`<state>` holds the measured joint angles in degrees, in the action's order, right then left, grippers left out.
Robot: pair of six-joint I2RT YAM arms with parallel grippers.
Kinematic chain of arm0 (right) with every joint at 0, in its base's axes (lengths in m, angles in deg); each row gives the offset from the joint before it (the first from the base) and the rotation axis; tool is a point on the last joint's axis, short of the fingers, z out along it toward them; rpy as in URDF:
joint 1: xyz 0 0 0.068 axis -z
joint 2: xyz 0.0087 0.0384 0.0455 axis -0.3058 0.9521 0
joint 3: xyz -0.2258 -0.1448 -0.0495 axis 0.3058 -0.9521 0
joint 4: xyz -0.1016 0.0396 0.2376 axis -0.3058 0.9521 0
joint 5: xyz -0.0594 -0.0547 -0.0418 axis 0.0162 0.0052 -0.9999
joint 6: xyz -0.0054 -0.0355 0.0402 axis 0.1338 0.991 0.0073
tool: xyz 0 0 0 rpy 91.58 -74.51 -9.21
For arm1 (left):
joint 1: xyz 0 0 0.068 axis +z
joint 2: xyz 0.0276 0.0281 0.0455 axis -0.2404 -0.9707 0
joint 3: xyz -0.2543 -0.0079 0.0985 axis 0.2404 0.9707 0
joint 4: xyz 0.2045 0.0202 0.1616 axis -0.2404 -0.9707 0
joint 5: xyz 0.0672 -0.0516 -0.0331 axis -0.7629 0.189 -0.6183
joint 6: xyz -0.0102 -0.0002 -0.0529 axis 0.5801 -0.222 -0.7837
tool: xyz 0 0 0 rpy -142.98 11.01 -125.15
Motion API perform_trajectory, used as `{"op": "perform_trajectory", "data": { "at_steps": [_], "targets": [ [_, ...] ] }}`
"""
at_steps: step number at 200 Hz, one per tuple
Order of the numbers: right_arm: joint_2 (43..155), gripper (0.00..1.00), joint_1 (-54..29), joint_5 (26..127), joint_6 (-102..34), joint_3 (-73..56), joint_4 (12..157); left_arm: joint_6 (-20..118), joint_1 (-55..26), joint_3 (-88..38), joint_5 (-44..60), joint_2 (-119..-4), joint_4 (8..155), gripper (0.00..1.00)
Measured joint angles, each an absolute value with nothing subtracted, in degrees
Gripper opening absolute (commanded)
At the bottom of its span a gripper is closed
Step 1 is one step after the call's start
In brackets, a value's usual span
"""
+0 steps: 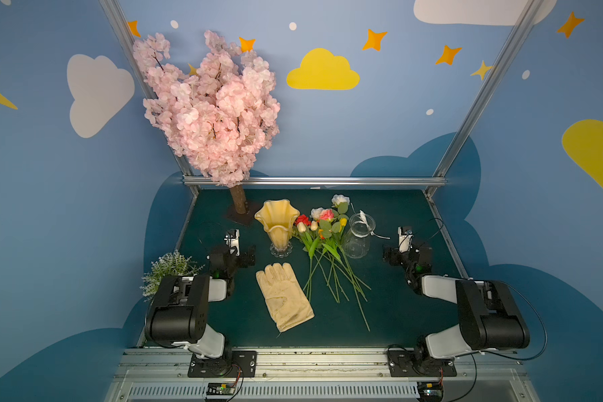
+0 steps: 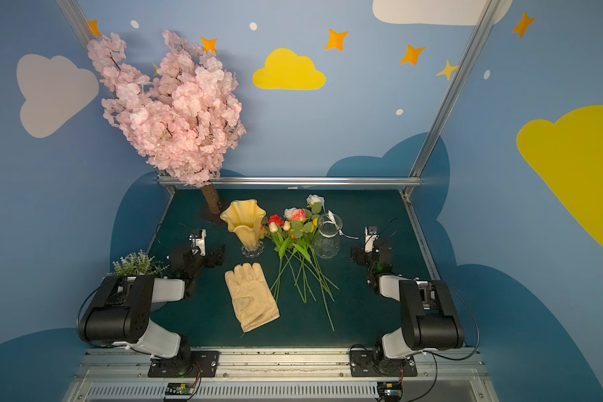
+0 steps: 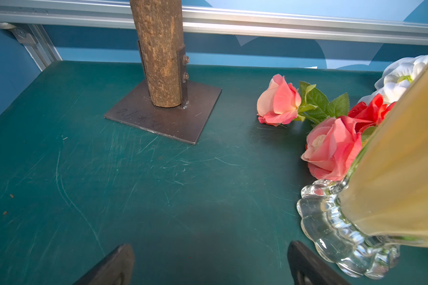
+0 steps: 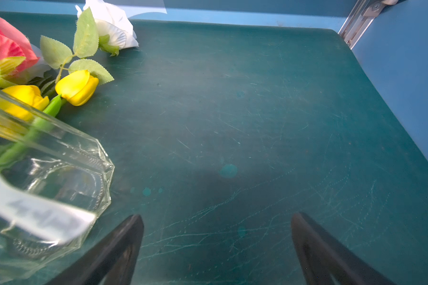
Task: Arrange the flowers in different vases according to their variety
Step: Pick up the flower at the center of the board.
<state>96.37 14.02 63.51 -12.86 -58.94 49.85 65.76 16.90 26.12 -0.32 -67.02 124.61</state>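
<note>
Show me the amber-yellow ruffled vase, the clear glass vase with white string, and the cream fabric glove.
Amber-yellow ruffled vase (image 1: 278, 238): in a top view, narrow body.
Clear glass vase with white string (image 1: 356, 245): in a top view, lower body.
Cream fabric glove (image 1: 286, 299): in a top view, palm.

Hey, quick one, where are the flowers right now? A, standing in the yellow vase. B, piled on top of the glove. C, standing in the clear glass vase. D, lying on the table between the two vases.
D: in a top view the flowers lie flat on the table, their heads between the yellow vase and the glass vase, with no stem standing in either.
</note>
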Motion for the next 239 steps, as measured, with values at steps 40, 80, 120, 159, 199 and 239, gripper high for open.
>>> {"op": "perform_trajectory", "data": {
  "at_steps": [40,80,120,159,199,239],
  "targets": [
    [96.4,0.98,14.0,63.5,-12.9,-58.9,49.9,65.8,16.9,26.1,-0.3,-67.0,124.6,1.0],
    [96.4,0.98,14.0,63.5,-12.9,-58.9,49.9,65.8,16.9,26.1,-0.5,-67.0,124.6,1.0],
    [95.4,0.98,13.8,64.1,-12.3,-60.1,48.8,65.9,16.7,25.9,-0.8,-65.6,122.5,1.0],
    [83.5,0.98,12.9,69.0,-10.6,-61.9,54.7,65.7,15.3,27.5,-4.4,-50.3,118.3,1.0],
    [69.2,0.98,10.6,70.0,-11.5,-59.0,64.8,62.8,13.8,28.8,-7.2,-33.8,111.5,1.0],
    [53.4,0.98,9.5,67.1,-22.4,-56.3,79.8,51.5,13.6,28.5,-5.7,-19.6,100.2,1.0]
  ]
}}
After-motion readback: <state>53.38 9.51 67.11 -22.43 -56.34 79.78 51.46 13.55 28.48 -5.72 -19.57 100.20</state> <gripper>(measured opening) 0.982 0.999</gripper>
